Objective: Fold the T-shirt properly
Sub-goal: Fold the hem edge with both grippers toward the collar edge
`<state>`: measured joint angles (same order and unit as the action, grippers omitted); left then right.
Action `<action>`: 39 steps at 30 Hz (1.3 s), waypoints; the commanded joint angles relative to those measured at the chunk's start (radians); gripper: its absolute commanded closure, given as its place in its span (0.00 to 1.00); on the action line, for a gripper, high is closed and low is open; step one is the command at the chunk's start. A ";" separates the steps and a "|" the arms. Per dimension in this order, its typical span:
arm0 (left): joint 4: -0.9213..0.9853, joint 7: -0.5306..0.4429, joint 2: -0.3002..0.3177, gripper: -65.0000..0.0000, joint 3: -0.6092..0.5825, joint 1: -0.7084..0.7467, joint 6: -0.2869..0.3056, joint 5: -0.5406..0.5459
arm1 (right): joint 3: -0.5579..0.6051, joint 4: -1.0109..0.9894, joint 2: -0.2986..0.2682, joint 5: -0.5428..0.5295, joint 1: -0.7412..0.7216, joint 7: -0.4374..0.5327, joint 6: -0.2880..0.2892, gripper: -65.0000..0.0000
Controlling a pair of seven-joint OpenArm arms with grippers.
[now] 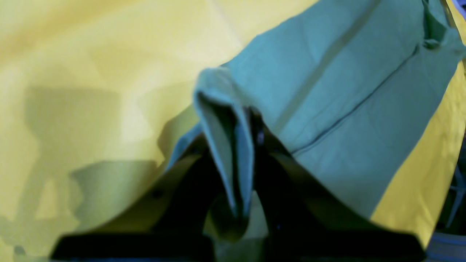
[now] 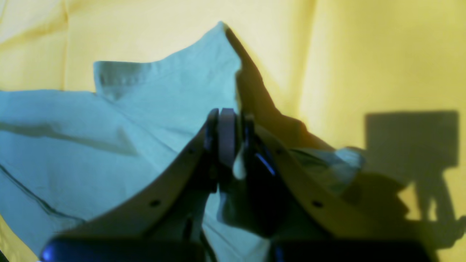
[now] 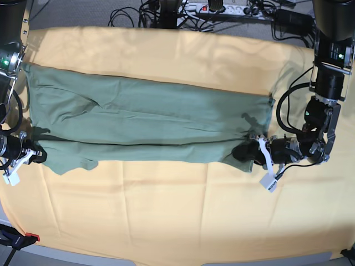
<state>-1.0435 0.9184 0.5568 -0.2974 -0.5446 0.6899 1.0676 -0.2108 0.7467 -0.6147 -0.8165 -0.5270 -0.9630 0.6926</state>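
The sage-green T-shirt (image 3: 150, 119) lies as a long band, folded lengthwise, across the yellow-orange cloth (image 3: 166, 205). My left gripper (image 3: 250, 151) is at the shirt's near right corner. In the left wrist view this left gripper (image 1: 236, 120) is shut on a raised fold of the T-shirt (image 1: 346, 91). My right gripper (image 3: 39, 155) is at the shirt's near left corner. The right wrist view shows the right gripper (image 2: 229, 123) shut on a lifted edge of the T-shirt (image 2: 109, 145).
The yellow-orange cloth (image 1: 91, 54) covers the whole table beneath the shirt. Cables and a power strip (image 3: 216, 8) lie beyond the far edge. A red clamp (image 3: 30, 237) sits at the near left corner.
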 commanded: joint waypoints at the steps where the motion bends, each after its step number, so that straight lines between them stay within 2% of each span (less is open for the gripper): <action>1: -0.018 -0.004 0.015 1.00 0.010 -0.041 0.008 0.034 | -0.004 0.017 -0.038 -0.013 -0.030 0.015 0.006 1.00; 8: -0.018 0.103 0.017 1.00 0.010 -0.088 0.008 0.154 | 0.034 0.017 -0.061 -0.014 -0.030 0.016 0.006 1.00; 11: -0.018 0.235 -0.003 1.00 0.010 -0.087 0.008 0.256 | 0.113 0.017 -0.058 0.005 -0.031 0.018 0.006 1.00; 13: -0.020 0.304 -0.011 1.00 0.010 -0.087 0.008 0.285 | 0.155 0.017 -0.061 0.012 -0.031 0.028 0.006 1.00; 16: -0.023 0.283 0.006 1.00 0.010 -0.090 0.008 0.271 | 0.173 0.017 -0.064 0.012 -0.032 0.035 0.006 1.00; 21: -0.023 0.172 0.085 1.00 0.010 -0.108 0.008 0.214 | 0.172 0.017 -0.083 -0.005 -0.036 0.035 0.006 1.00; 27: -0.023 0.175 0.099 1.00 0.010 -0.129 0.008 0.223 | 0.172 0.017 -0.084 -0.045 -0.036 0.029 0.006 1.00; 30: -0.023 0.235 0.100 1.00 0.010 -0.121 0.008 0.276 | 0.172 0.017 -0.086 -0.048 -0.036 0.014 0.006 1.00; 34: -0.023 0.385 0.093 1.00 0.010 -0.115 0.008 0.414 | 0.172 0.018 -0.092 -0.051 -0.036 -0.009 0.006 1.00; 36: -0.023 0.424 0.092 1.00 0.010 -0.115 0.008 0.416 | 0.172 0.030 -0.095 -0.052 -0.036 -0.041 0.006 1.00; 39: -0.023 0.425 0.092 1.00 0.010 -0.115 0.008 0.416 | 0.172 0.069 -0.097 -0.052 -0.035 -0.100 0.006 1.00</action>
<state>-1.0531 1.3441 0.6323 -0.2974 -0.6266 0.6899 1.4597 -0.0326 0.7956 -0.6842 -0.8555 -0.5293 -1.0740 0.6930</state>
